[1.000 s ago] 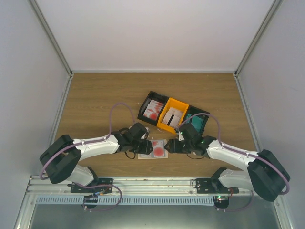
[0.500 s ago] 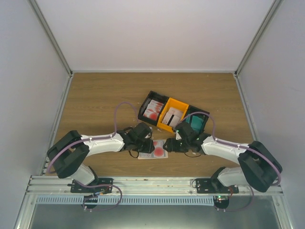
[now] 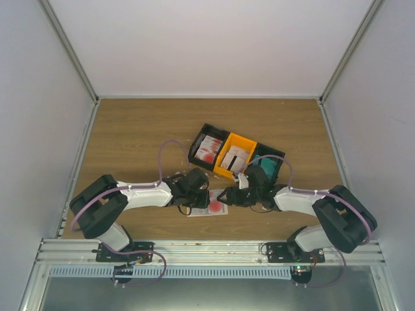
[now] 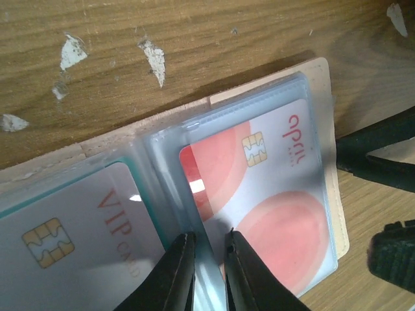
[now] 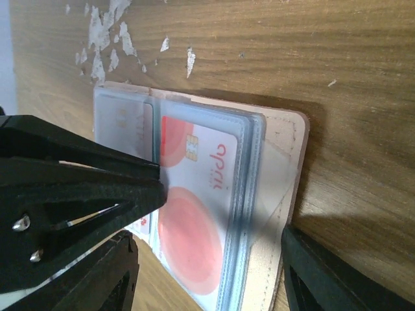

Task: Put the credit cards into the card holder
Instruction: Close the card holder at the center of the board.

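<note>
The card holder (image 3: 209, 203) lies open on the wood between my two grippers, beige rim (image 4: 321, 74) and clear sleeves showing. A white credit card with red blotches (image 4: 266, 188) sits in the right sleeve, a pale VIP card (image 4: 71, 227) in the left one. My left gripper (image 4: 207, 236) is down on the holder, its jaws nearly together over the sleeve fold beside the red card. My right gripper (image 5: 209, 259) stands open, its fingers (image 5: 324, 272) either side of the holder's near end. More credit cards (image 3: 207, 149) lie in the tray.
A black-and-orange three-bin tray (image 3: 260, 148) stands just behind the holder, with white-red, pale and teal cards in it. White scraps (image 4: 152, 58) dot the wood beside the holder. The right gripper's dark fingers (image 4: 379, 159) show at the left wrist view's right edge.
My left gripper's jaws have drawn together over the sleeve fold. The right gripper has slid left, closer to the holder, still wide.
</note>
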Available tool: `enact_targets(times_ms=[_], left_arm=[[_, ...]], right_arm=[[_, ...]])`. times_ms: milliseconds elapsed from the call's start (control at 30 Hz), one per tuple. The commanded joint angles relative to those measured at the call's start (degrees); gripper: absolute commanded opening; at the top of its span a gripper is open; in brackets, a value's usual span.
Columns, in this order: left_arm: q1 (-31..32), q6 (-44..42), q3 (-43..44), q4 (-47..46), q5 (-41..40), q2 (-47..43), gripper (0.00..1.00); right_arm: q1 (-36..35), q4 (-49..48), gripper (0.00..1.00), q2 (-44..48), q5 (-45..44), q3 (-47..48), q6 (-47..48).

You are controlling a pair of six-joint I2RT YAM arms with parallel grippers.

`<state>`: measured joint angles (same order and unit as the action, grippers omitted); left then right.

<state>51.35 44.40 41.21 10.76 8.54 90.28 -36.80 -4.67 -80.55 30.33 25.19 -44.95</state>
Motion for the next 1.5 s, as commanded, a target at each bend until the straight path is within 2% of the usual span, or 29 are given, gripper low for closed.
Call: enact_targets(times_ms=[0, 133, 367, 533, 767, 1200, 1367, 1467], left_arm=[[0.9, 1.4, -3.2, 4.6, -2.0, 4.3, 0.15], [1.1, 2.5, -4.3, 4.0, -2.4, 5.0, 0.09], [1.1, 3.3, -6.2, 2.1, -2.1, 4.8, 0.08], [1.1, 3.0, -6.3, 1.4, -1.8, 5.2, 0.08], [1.1, 2.6, -6.5, 0.0, -0.7, 5.0, 0.08], [1.0, 1.3, -5.7, -0.7, 1.0, -3.4, 0.10], [0.9, 1.7, -5.6, 0.1, 0.8, -6.2, 0.13], [0.7, 1.5, -4.9, 1.9, 0.4, -9.5, 0.17]], right_arm=[[0.9, -7.0, 0.61, -1.7, 8.5, -2.9, -1.4], [1.4, -13.0, 0.60, -0.3, 13.1, -4.3, -4.2], [1.4, -21.0, 0.60, 2.4, 17.7, -6.7, -9.7], [1.4, -22.9, 0.60, 3.3, 18.3, -7.2, -11.8], [1.2, -24.1, 0.62, 1.4, 18.5, -7.7, -12.1], [-0.2, -37.6, 0.62, -7.2, 17.7, -6.8, -14.9], [-0.8, -37.5, 0.57, -8.2, 15.3, -6.3, -15.4], [-1.1, -32.2, 0.52, -7.0, 13.4, -5.0, -13.7]])
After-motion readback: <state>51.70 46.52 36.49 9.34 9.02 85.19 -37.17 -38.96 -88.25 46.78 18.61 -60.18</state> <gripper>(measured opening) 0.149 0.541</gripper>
